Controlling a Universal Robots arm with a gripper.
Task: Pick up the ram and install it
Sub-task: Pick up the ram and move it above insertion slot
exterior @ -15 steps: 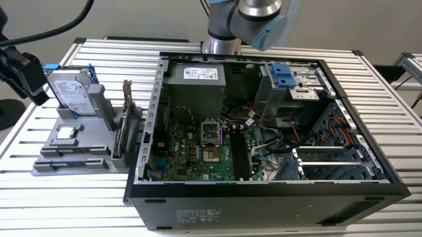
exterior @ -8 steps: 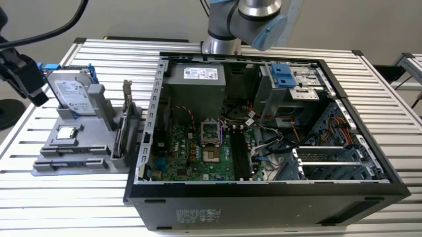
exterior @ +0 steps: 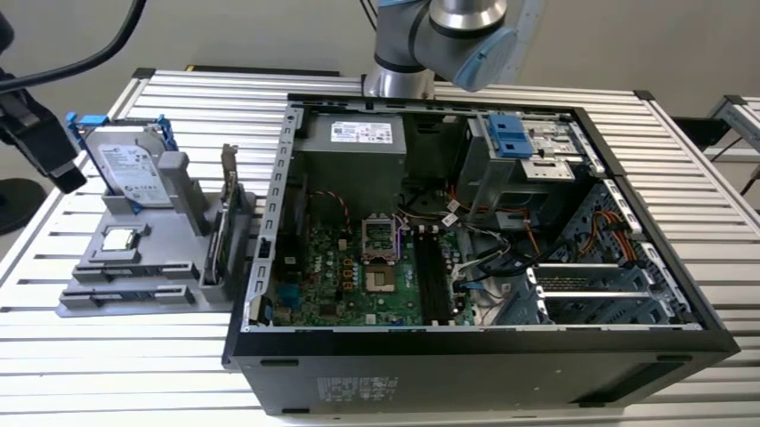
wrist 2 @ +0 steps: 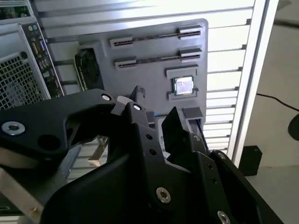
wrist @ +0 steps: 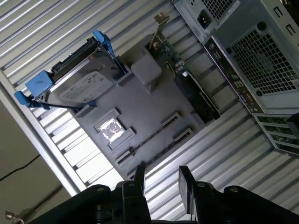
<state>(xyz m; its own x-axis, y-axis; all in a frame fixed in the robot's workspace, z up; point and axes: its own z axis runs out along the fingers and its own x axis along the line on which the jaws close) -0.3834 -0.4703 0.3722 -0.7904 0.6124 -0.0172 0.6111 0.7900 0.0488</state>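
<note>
Ram, two sticks: each seen edge-on as a thin dark line in a long slot of the grey holder, near the processor. Two such slots lie side by side; each one carries a stick. Not in the computer case, and well apart from the gripper.

Table, one: slatted metal, carries everything below.

Computer case, one: black, lies on its side with the panel off. Shows one green motherboard inside.

Arm, one: grey with a pale blue cap, rises behind the case in the exterior view.

Holder, one: grey moulded tray just beside the case, on the exterior view's left.

Hard drive, one: silver, props tilted at the holder's far end in a bracket with two blue handles.

Expansion card, one: stands upright on its edge along the holder's side nearest the case.

Gripper, one: black, hovers above the holder in both wrist views. Two fingers stand apart with nothing between them.

Processor, one: small silver square, lies flat in its seat on the holder.
</note>
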